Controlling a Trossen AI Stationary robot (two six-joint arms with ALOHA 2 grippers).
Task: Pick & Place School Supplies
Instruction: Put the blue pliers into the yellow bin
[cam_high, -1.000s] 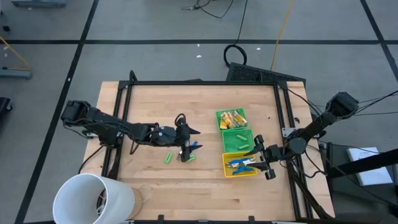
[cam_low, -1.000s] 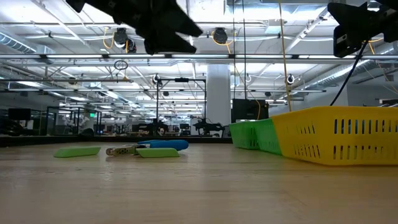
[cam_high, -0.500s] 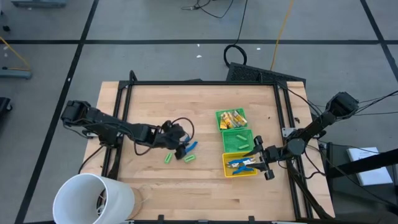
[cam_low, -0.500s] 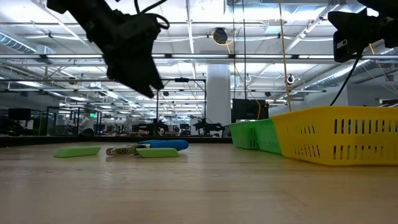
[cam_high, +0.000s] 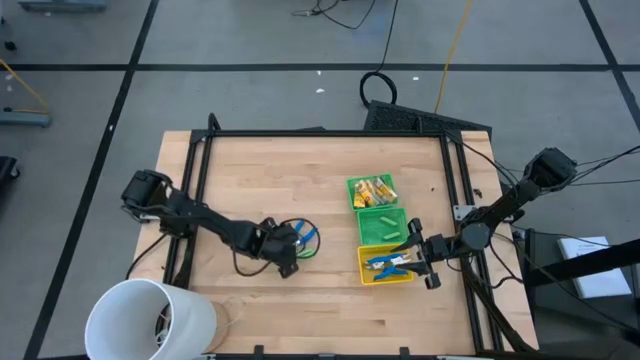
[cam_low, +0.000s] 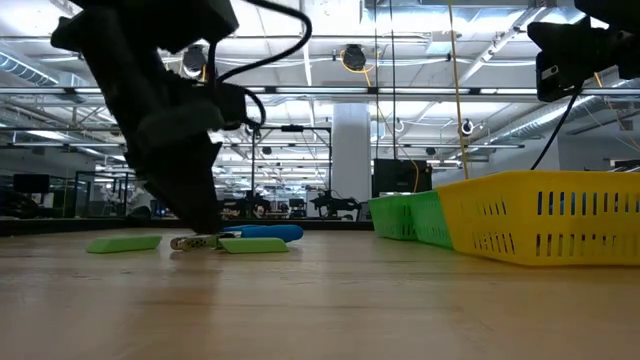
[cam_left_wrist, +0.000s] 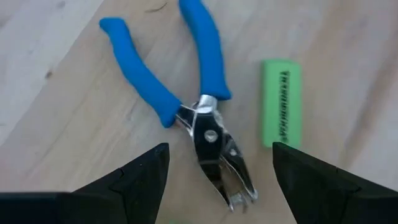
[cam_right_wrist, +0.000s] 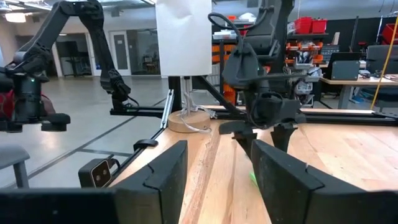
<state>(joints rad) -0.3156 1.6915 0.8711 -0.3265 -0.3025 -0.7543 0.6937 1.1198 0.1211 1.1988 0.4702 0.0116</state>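
The blue-handled pliers (cam_left_wrist: 193, 118) lay flat on the table (cam_high: 250, 170), handles splayed, a green piece (cam_left_wrist: 281, 102) just beside them. The left gripper (cam_left_wrist: 214, 180) hung low over the metal nose, fingers spread to either side, apparently lined up for a grab. The right gripper (cam_high: 418, 252) waited near the yellow bin (cam_high: 362, 275), fingers parted, nothing between them.

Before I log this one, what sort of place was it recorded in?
Probably a robotics lab or open industrial workshop. The wooden table stands on a grey concrete floor marked with dark lines, the low view shows a high ceiling with exposed trusses and strip lights, and workbenches stand behind.
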